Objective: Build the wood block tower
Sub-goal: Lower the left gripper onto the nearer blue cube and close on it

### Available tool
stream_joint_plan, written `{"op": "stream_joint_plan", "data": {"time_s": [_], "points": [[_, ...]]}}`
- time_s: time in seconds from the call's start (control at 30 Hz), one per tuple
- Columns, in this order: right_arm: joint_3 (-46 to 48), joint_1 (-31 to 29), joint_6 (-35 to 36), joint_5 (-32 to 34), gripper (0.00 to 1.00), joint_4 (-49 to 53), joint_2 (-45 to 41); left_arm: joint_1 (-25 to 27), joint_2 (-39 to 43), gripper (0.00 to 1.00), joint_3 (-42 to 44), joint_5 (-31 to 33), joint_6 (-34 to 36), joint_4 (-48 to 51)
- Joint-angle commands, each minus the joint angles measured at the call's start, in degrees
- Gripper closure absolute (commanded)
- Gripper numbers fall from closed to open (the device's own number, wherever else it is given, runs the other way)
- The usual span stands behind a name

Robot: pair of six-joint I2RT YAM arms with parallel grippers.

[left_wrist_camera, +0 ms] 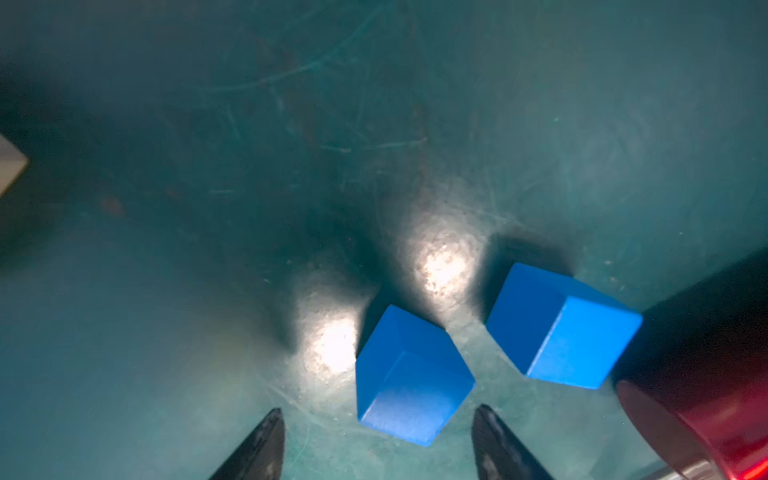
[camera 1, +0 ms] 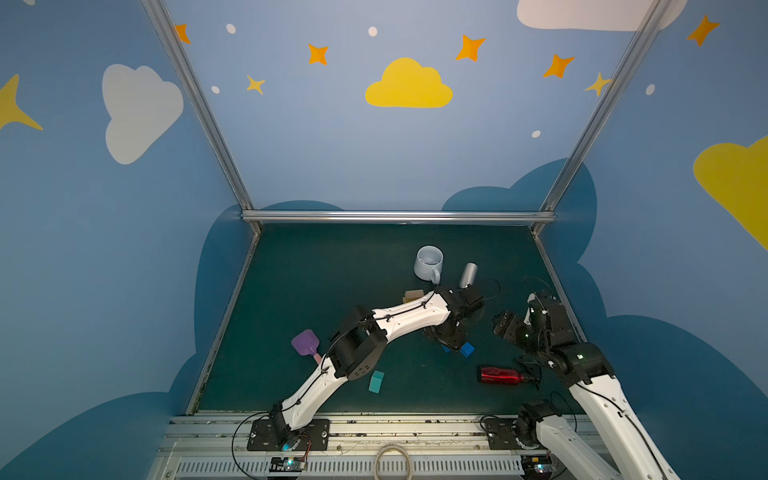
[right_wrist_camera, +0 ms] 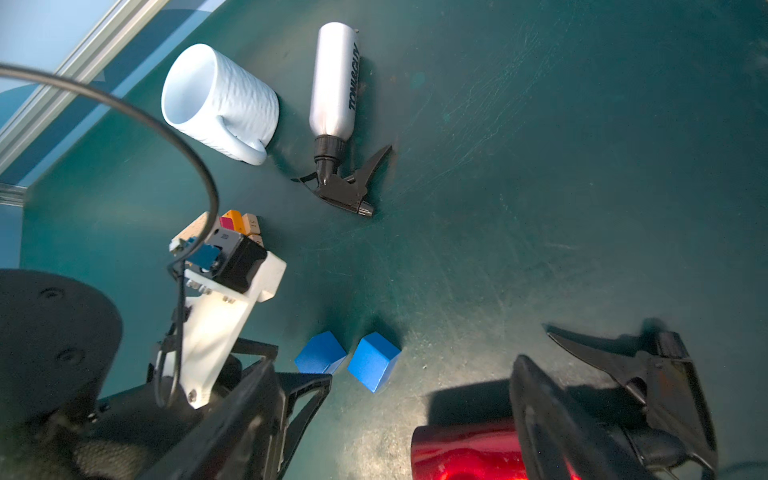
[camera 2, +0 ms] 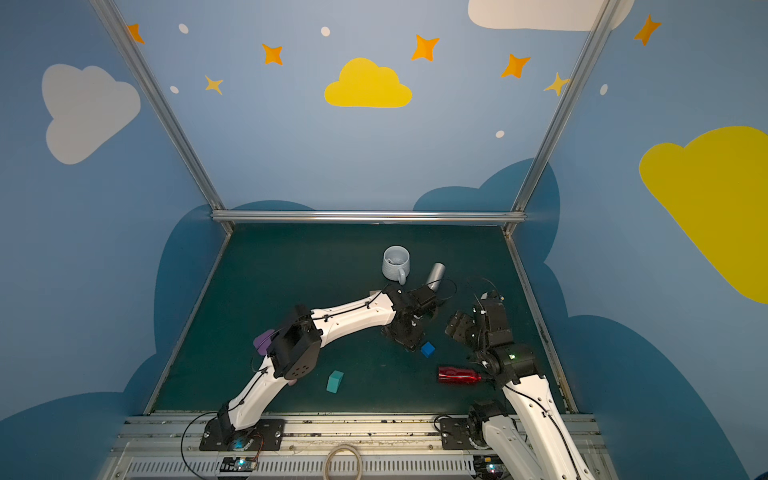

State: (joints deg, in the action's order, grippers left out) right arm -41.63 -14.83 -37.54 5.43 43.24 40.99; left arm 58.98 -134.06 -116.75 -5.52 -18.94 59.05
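Mug (camera 1: 428, 262) upright, contents unclear; left end effector (left_wrist_camera: 377, 410) open at blue cube (left_wrist_camera: 411, 374); right end effector (right_wrist_camera: 531, 343) open

1. The first cube (left_wrist_camera: 411, 374) and the second cube (left_wrist_camera: 561, 328) are plain blue.
2. The peaked block (camera 1: 376, 381) is teal.
3. The stack (right_wrist_camera: 235, 218) shows tan, orange and pink.
4. The mug (right_wrist_camera: 232, 104) is white and rippled.
5. The spray bottle (right_wrist_camera: 334, 79) is silver with black lettering and a black trigger.
6. The metal bottle (camera 1: 500, 375) is glossy red.
7. The spatula (camera 1: 305, 341) is purple with a pink handle.
8. The table (camera 1: 332, 270) is scuffed dark green.

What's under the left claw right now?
A blue cube sits on the green mat below the open left claw, between its fingertips, untouched. A second blue cube lies beside it, apart. In both top views the claw hides most of the first cube.
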Motion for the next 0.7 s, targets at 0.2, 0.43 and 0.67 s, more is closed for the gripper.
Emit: {"op": "stream_joint_plan", "data": {"time_s": [0.2, 0.43, 0.67], "points": [[1.02, 0.81, -0.08, -1.04, 0.14, -0.77, -0.87, 0.07, -3.56, 0.42, -5.32, 0.12, 2.79, 2.44], [1.28, 1.1, -0.15, -1.21, 0.14, -0.81, -1.22, 0.06, -4.37, 0.49, -6.03, 1.19, 2.86, 3.62], [1.28, 1.28, -0.24, -1.4, 0.14, -0.8, -1.12, 0.35, -4.37, 0.58, -6.03, 1.87, 2.06, 4.22]]}}
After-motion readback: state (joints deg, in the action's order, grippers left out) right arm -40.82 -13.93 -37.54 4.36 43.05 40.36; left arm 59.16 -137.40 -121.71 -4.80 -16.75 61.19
